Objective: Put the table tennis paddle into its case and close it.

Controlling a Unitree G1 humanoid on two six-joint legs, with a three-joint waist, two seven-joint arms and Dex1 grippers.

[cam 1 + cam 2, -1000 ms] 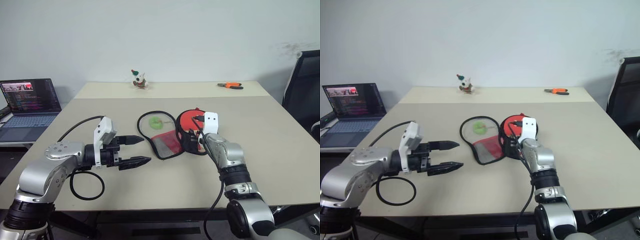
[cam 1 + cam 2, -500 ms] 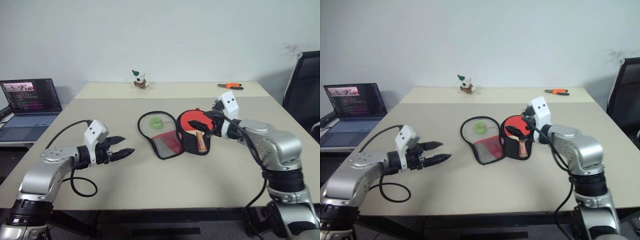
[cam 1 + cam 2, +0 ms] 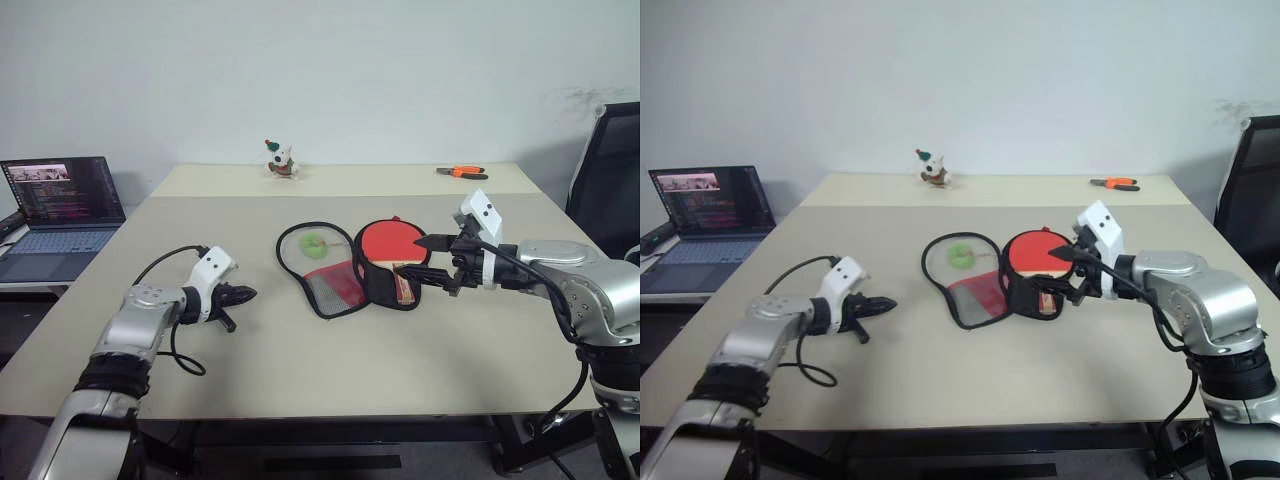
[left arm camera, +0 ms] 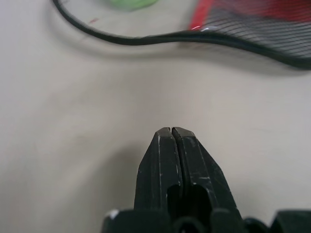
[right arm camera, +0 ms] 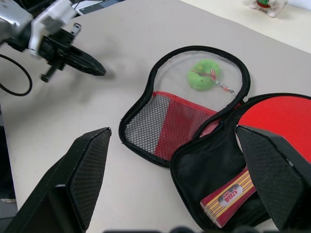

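The case [image 3: 330, 283] lies unzipped and spread open at the table's middle. Its left flap [image 5: 165, 124] shows red fabric under black mesh, with a small green item [image 5: 204, 73] on it. The table tennis paddle [image 3: 392, 240] rests in the black right half, red face up, its wooden handle [image 5: 228, 196] inside the narrow end. My right gripper [image 3: 415, 257] hovers open just right of the handle, holding nothing. My left gripper [image 3: 245, 294] is shut and empty, low over the table to the left of the case, its fingertips [image 4: 171, 131] pressed together.
An open laptop [image 3: 60, 200] stands on a side table at the far left. A small toy figure [image 3: 280, 160] and orange pliers [image 3: 462, 172] lie near the table's far edge. A black chair [image 3: 610, 160] stands at the right.
My left gripper closed and sank toward the table, moving outward to the left. My right gripper lifted off the case and drew back to the right, still open, uncovering the paddle.
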